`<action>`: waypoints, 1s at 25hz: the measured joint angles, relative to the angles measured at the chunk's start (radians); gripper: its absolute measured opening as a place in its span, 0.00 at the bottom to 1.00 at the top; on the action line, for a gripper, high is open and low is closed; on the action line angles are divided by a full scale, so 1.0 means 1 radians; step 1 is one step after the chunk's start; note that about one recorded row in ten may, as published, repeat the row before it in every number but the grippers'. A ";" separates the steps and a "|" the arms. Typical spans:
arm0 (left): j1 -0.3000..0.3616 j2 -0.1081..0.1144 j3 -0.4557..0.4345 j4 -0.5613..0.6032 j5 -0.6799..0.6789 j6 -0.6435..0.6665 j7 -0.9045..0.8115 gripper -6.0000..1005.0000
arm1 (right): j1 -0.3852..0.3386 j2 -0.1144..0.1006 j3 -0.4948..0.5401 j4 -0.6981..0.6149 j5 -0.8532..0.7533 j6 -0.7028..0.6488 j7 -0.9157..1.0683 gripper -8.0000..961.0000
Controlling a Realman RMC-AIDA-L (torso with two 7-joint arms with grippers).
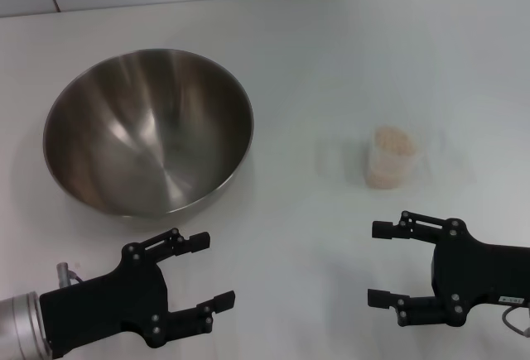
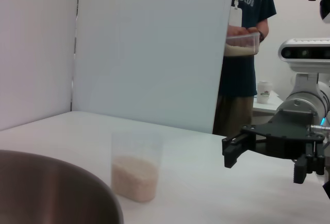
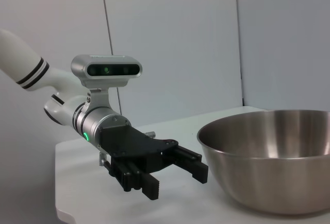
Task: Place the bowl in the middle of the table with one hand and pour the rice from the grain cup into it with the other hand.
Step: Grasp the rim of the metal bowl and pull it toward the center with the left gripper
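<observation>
The shiny steel bowl (image 1: 147, 131) stands empty on the left part of the white table (image 1: 331, 62); it also shows in the right wrist view (image 3: 273, 157) and in the left wrist view (image 2: 51, 188). The clear grain cup (image 1: 391, 157) stands upright at the right, part filled with rice (image 2: 135, 175). My left gripper (image 1: 203, 271) is open and empty, in front of the bowl near the front edge. My right gripper (image 1: 378, 263) is open and empty, in front of the cup.
A white panel (image 2: 149, 49) stands behind the table. A person (image 2: 245, 44) holding a container stands beyond it. Bare tabletop lies between the bowl and the cup.
</observation>
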 joint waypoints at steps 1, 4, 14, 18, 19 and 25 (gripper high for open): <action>-0.001 0.003 0.000 0.008 0.000 -0.005 -0.006 0.80 | 0.000 0.000 0.000 0.000 0.000 0.000 0.000 0.87; -0.001 0.003 0.000 0.010 0.000 -0.007 -0.007 0.80 | 0.002 0.001 0.000 0.000 0.000 0.000 0.000 0.87; 0.008 0.003 -0.010 0.033 -0.005 0.000 -0.007 0.79 | 0.005 0.001 0.006 0.000 0.001 0.000 -0.002 0.87; 0.089 -0.024 -0.188 0.153 -0.055 0.116 0.018 0.78 | 0.003 0.003 0.008 0.000 0.007 0.000 -0.002 0.87; 0.089 -0.024 -0.188 0.153 -0.055 0.116 0.018 0.78 | 0.003 0.003 0.008 0.001 0.007 0.000 -0.003 0.87; 0.144 -0.015 -0.233 0.483 -0.219 0.059 -0.361 0.78 | 0.001 0.004 0.008 0.001 0.008 -0.006 -0.003 0.87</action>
